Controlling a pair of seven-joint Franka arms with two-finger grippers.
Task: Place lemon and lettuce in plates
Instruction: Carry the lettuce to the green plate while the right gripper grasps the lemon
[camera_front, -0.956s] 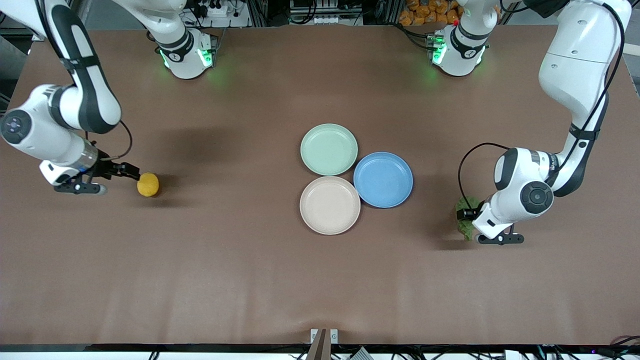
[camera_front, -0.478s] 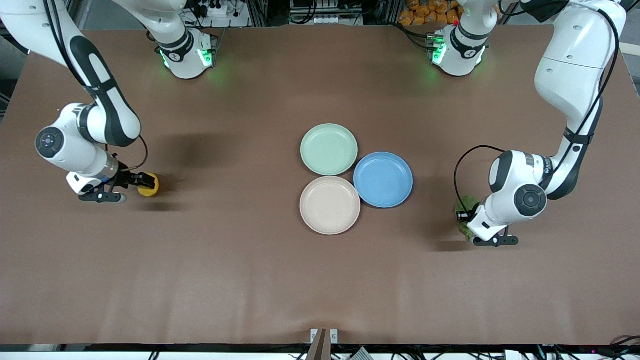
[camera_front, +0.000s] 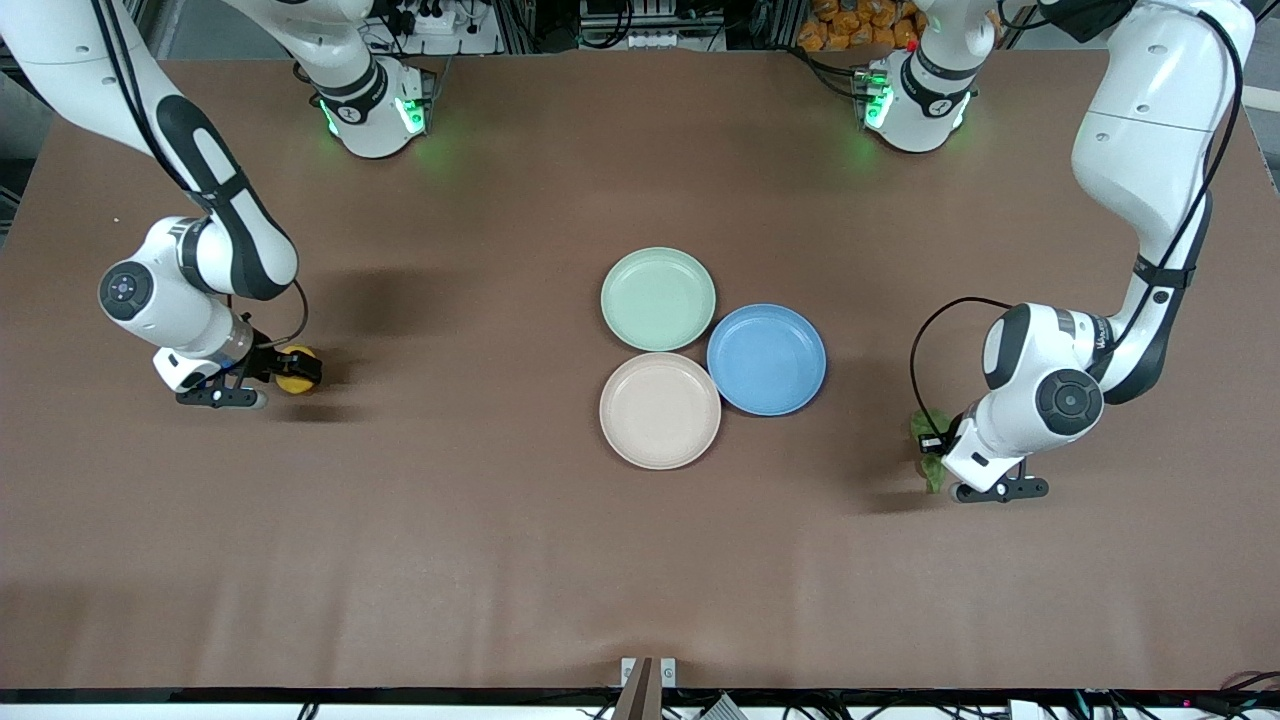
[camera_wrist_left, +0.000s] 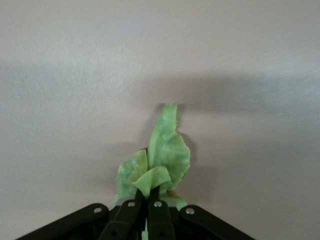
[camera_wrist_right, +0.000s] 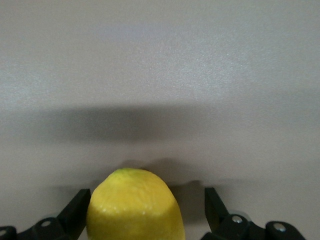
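The yellow lemon (camera_front: 291, 382) lies on the brown table toward the right arm's end. My right gripper (camera_front: 300, 368) is low around it and open. In the right wrist view the lemon (camera_wrist_right: 132, 207) sits between the fingers (camera_wrist_right: 212, 205), close to one and with a gap to the other. My left gripper (camera_front: 932, 452) is down at the table toward the left arm's end, shut on the green lettuce (camera_front: 934, 474). The left wrist view shows the crumpled lettuce (camera_wrist_left: 165, 150) pinched at my left gripper (camera_wrist_left: 150, 192). The mint green plate (camera_front: 658, 298) and the beige plate (camera_front: 660, 410) stand empty mid-table.
A blue plate (camera_front: 766, 359), also empty, touches both other plates on the side toward the left arm's end. Bare brown table (camera_front: 480, 520) stretches between each gripper and the plates. The arm bases stand along the table edge farthest from the front camera.
My left gripper has shut on the lettuce. My right arm has moved toward the lemon, so its open fingers now stand on either side of it.
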